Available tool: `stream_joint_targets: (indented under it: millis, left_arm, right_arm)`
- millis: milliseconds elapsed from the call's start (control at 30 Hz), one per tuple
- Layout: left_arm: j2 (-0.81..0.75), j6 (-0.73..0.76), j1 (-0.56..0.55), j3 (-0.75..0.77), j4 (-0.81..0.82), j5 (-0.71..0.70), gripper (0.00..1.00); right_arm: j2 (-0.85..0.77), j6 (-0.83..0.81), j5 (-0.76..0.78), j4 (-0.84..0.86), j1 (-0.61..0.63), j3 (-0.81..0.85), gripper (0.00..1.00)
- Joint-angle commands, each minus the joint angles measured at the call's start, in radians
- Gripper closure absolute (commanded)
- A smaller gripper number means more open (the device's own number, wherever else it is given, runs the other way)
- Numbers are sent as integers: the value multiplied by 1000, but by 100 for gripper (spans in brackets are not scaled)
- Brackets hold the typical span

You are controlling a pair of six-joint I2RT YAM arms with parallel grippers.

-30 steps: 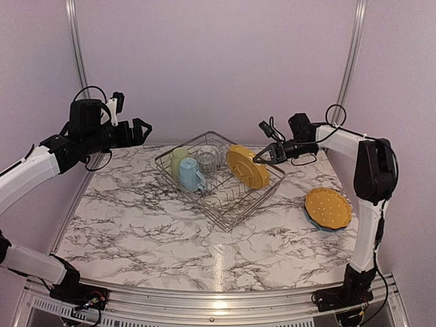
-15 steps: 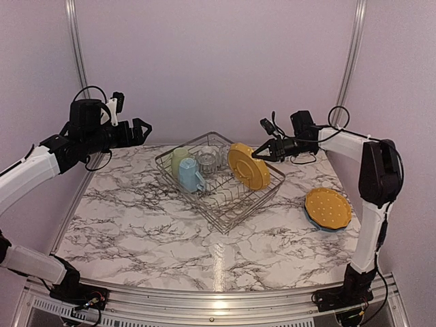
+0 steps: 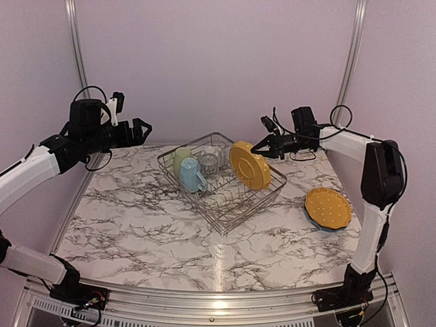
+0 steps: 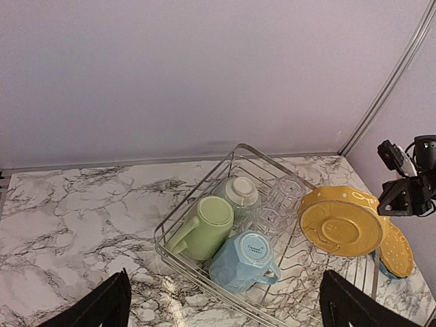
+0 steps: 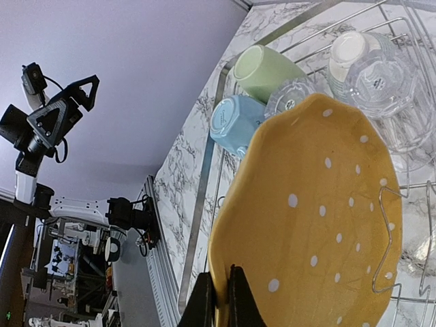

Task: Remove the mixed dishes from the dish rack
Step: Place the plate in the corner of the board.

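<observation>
The dish rack (image 3: 231, 219) sits mid-table, a silver wire basket. A yellow-orange plate (image 3: 249, 165) stands on edge at its right side, and my right gripper (image 3: 256, 147) is shut on the plate's upper rim (image 5: 320, 225); both fingers pinch that edge in the right wrist view. Inside the rack lie a light blue mug (image 4: 245, 259), a pale green cup (image 4: 204, 227), a pale green bowl (image 4: 238, 194) and a clear glass (image 4: 286, 194). My left gripper (image 3: 139, 129) hangs open and empty high above the table's far left.
Another yellow-orange plate (image 3: 328, 208) rests on a blue plate at the table's right edge. Purple walls with metal posts close off the back and sides. Bare marble table (image 3: 157, 231) stretches in front of the rack.
My right gripper has risen slightly with the plate's rim in it. The plate stands a touch higher. The left arm has not moved.
</observation>
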Motion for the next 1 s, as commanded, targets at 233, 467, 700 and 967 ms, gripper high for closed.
stream_joint_targets:
  millis: [233,467,700,967]
  left_arm:
    - [-8,-3,1,11,-5,15,1]
    - [-2,-9,2,14,-4,31,1]
    - [-3,-7,2,12,-4,27,1]
    - [-4,-10,1,12,-2,31,1]
  right_arm:
    - [-45,122,4,116,5,126,100]
    - [-81,63,18,32,5,111,100]
    - [-150,107,11,102,14,29,100]
    - [-151,172,35,132,26,50,100]
